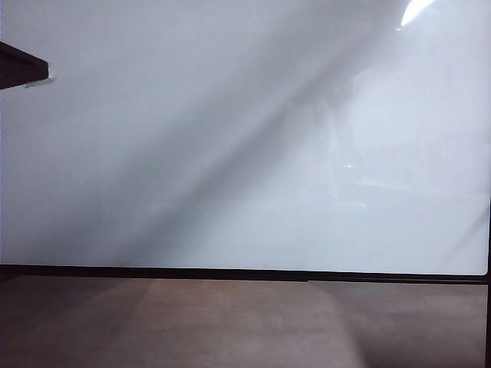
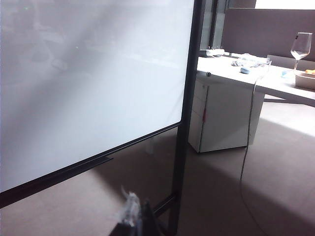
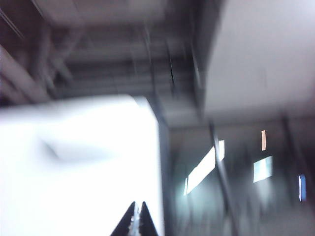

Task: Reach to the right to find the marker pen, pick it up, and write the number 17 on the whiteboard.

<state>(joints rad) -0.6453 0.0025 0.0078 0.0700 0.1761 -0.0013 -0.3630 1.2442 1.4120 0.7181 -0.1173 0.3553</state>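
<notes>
Whiteboard (image 1: 230, 153) face bare; beyond its edge, a white cabinet (image 2: 221, 118).

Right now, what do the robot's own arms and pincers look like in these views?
Very little shows. The right pincer appears as two dark, tapered fingers meeting along a pale, ridged-looking seam, blurred. The left pincer shows only a dark finger with a pale translucent pad. No arm, cable or marking is visible; the exterior view shows mostly the whiteboard, with a dark, pale-tipped gripper end at the upper left edge.
</notes>
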